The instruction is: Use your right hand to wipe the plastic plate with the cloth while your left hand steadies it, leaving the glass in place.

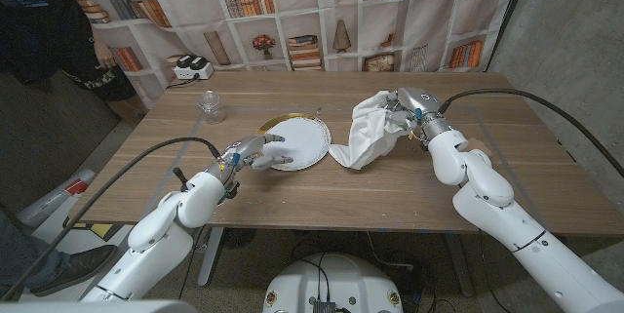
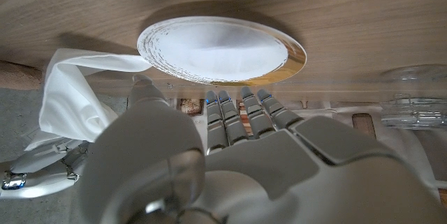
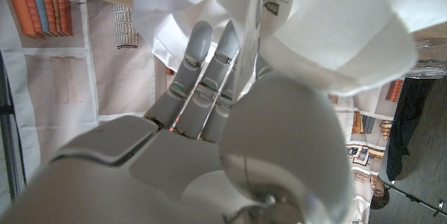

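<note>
at the far left of the wooden table (image 1: pixel 322 191), a person in dark clothing (image 1: pixel 44 20) stands by the edge. on the table top toward that side sits a small clear glass (image 1: pixel 212 106), upright and well apart from everything else; it appears in the left wrist view too (image 2: pixel 413 98).

the robot's left hand (image 1: pixel 252 151) reaches in from the lower left, fingers stretched out and spread, holding nothing. in the head view its fingertips (image 1: pixel 277 139) hover above the left half of the round white plastic plate with a gold rim (image 1: pixel 294 143), which sits flat near the middle of the table. the left wrist view shows the hand's back (image 2: pixel 230 161) with the fingers pointing at the plate (image 2: pixel 216 48).

just to the right of the plate hangs the white crumpled cloth (image 1: pixel 369 130), its lower end touching the table beside the plate's right rim. the right hand (image 1: pixel 408 110) grips the cloth's upper part, lifted above the table. in the right wrist view the fingers (image 3: pixel 199 77) are wrapped in its folds (image 3: pixel 328 35).
</note>
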Action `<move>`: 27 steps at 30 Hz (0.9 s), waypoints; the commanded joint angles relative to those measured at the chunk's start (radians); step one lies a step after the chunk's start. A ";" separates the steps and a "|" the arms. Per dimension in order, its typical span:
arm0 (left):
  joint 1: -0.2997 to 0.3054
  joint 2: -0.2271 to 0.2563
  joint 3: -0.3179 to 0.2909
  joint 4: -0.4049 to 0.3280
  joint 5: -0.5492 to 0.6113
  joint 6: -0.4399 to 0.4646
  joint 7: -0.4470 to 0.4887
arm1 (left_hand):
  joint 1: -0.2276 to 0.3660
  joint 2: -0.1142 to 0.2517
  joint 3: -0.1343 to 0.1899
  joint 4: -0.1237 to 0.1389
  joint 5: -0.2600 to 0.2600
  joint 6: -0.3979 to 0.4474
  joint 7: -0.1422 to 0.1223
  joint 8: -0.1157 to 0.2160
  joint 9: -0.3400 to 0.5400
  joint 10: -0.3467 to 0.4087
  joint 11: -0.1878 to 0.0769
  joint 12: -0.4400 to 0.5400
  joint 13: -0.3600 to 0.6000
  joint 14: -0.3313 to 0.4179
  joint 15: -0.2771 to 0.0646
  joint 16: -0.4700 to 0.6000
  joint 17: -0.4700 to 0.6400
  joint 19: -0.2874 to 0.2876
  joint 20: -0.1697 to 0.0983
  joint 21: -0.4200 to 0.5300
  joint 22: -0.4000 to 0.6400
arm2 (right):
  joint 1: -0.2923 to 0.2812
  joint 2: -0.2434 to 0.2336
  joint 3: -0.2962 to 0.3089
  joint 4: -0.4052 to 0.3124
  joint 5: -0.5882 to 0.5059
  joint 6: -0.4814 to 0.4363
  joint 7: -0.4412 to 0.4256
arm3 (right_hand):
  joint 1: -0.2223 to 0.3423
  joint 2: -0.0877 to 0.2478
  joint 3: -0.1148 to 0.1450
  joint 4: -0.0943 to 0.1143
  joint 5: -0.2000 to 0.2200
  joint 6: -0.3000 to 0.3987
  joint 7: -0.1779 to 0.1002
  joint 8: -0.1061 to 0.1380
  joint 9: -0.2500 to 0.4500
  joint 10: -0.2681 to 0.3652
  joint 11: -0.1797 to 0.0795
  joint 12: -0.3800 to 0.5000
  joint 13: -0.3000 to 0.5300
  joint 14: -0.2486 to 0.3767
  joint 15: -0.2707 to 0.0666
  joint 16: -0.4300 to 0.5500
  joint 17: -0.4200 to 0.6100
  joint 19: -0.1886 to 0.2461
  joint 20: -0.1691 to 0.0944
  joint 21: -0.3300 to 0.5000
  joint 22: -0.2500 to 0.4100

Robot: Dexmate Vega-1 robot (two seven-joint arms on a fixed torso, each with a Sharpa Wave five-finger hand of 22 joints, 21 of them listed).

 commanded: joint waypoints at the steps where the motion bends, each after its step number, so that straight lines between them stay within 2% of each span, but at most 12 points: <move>1: 0.038 -0.010 0.018 -0.004 0.008 0.008 0.012 | -0.001 -0.003 -0.003 0.006 0.000 0.011 0.002 -0.002 0.003 0.010 0.000 -0.002 0.003 0.006 -0.047 -0.002 0.004 0.014 -0.023 -0.003 0.003 | 0.012 -0.008 -0.001 0.005 0.001 0.026 -0.003 | 0.003 0.008 0.022 0.016 0.006 0.001 0.002 0.006 0.003 0.066 -0.060 0.000 0.263 0.011 -0.046 -0.004 -0.001 -0.001 -0.160 0.003 -0.002; 13: 0.043 -0.017 0.035 -0.010 0.024 0.043 0.000 | 0.004 0.000 -0.001 0.005 0.002 0.029 0.000 0.000 0.003 0.022 -0.005 -0.002 0.003 0.017 -0.049 0.000 0.004 0.018 -0.022 -0.004 0.003 | 0.013 -0.012 0.004 0.016 0.013 0.034 0.003 | 0.001 0.006 0.028 0.015 0.006 0.001 0.002 0.008 0.002 0.067 -0.061 -0.003 0.272 0.014 -0.046 -0.011 -0.003 0.000 -0.160 0.006 -0.010; 23: 0.030 -0.014 0.061 -0.002 0.051 0.076 -0.015 | 0.009 -0.001 0.001 0.003 0.004 0.002 -0.005 -0.017 0.004 -0.003 0.000 -0.016 0.004 -0.008 -0.049 -0.011 0.003 0.003 -0.017 -0.013 0.003 | 0.022 -0.010 0.001 0.023 0.016 0.031 0.016 | -0.002 0.004 0.031 0.014 0.005 -0.002 0.001 0.008 0.002 0.067 -0.061 -0.006 0.279 0.015 -0.047 -0.017 -0.005 0.000 -0.159 0.008 -0.016; 24: 0.028 -0.017 0.060 0.000 0.042 0.078 -0.022 | 0.005 -0.001 -0.001 0.005 0.004 0.002 -0.004 -0.018 0.004 -0.003 -0.001 -0.016 0.004 -0.008 -0.049 -0.011 0.003 0.003 -0.017 -0.013 0.003 | 0.023 -0.012 0.001 0.024 0.016 0.034 0.016 | -0.002 0.004 0.032 0.014 0.006 -0.002 0.002 0.008 0.002 0.067 -0.061 -0.006 0.279 0.015 -0.047 -0.018 -0.005 0.000 -0.159 0.008 -0.017; 25: 0.025 -0.019 0.061 0.003 0.035 0.079 -0.027 | -0.033 -0.002 -0.014 0.028 0.003 0.004 -0.003 -0.020 0.004 -0.004 0.000 -0.017 0.004 -0.009 -0.047 -0.009 0.006 0.003 -0.017 -0.014 0.004 | 0.023 -0.012 0.001 0.025 0.017 0.034 0.016 | -0.002 0.004 0.032 0.014 0.006 -0.002 0.001 0.009 0.003 0.067 -0.061 -0.007 0.280 0.016 -0.047 -0.018 -0.005 0.000 -0.159 0.009 -0.017; 26: 0.024 -0.022 0.061 0.005 0.028 0.081 -0.031 | -0.050 -0.001 -0.020 0.039 0.003 0.003 -0.002 -0.021 0.005 -0.003 0.001 -0.017 0.004 -0.009 -0.044 -0.008 0.007 0.002 -0.017 -0.015 0.004 | 0.023 -0.011 0.001 0.024 0.017 0.032 0.017 | -0.002 0.005 0.033 0.014 0.006 -0.002 0.001 0.009 0.003 0.066 -0.061 -0.007 0.281 0.016 -0.047 -0.019 -0.005 0.000 -0.159 0.009 -0.018; 27: 0.021 -0.023 0.061 0.006 0.022 0.084 -0.038 | -0.097 0.000 -0.036 0.067 0.003 0.004 -0.001 -0.023 0.005 -0.005 0.007 -0.019 0.005 -0.010 -0.044 -0.006 0.009 0.004 -0.016 -0.015 0.005 | 0.023 -0.011 0.001 0.024 0.016 0.032 0.017 | -0.002 0.005 0.033 0.013 0.006 -0.003 0.002 0.009 0.003 0.066 -0.061 -0.008 0.281 0.017 -0.047 -0.019 -0.005 0.000 -0.159 0.009 -0.019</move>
